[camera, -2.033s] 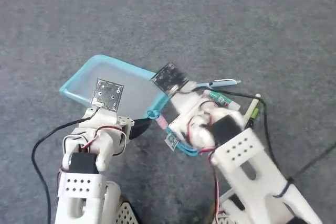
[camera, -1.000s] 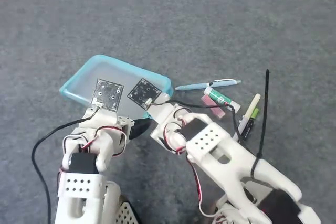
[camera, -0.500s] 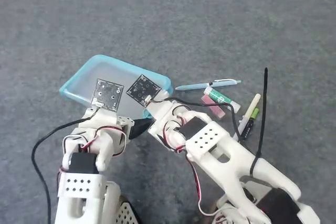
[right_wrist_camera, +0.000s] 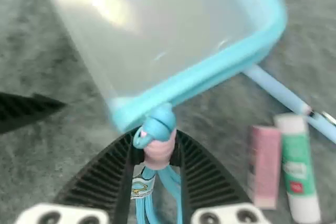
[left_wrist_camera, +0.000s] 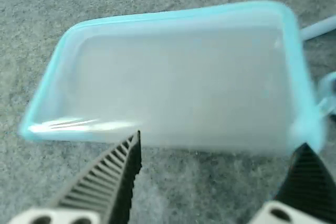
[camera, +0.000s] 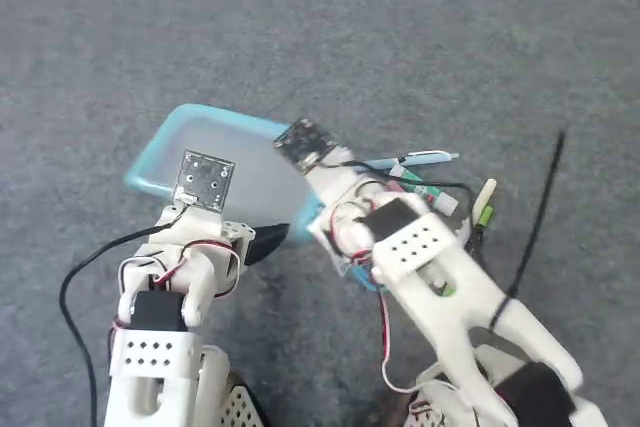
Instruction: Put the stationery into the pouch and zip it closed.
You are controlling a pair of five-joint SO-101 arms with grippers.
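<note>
1. You are looking at a blue pen (camera: 405, 160), a glue stick (right_wrist_camera: 299, 169), a pink eraser (right_wrist_camera: 263, 165) and a marker (camera: 484, 199), all lying on the grey mat (camera: 450, 57) right of the pouch (camera: 225, 152).
2. The right arm (camera: 420, 247) is standing over this group, covering part of it in the high view.
3. The pouch is lying left of centre. Its contents are too blurred to tell.
4. The right gripper (right_wrist_camera: 157, 141) is clamping the pink zip pull (right_wrist_camera: 156, 153) at the pouch's near right corner.
5. The left gripper (left_wrist_camera: 220, 142) is hanging wide apart, holding nothing, just near of the pouch's near edge.
</note>
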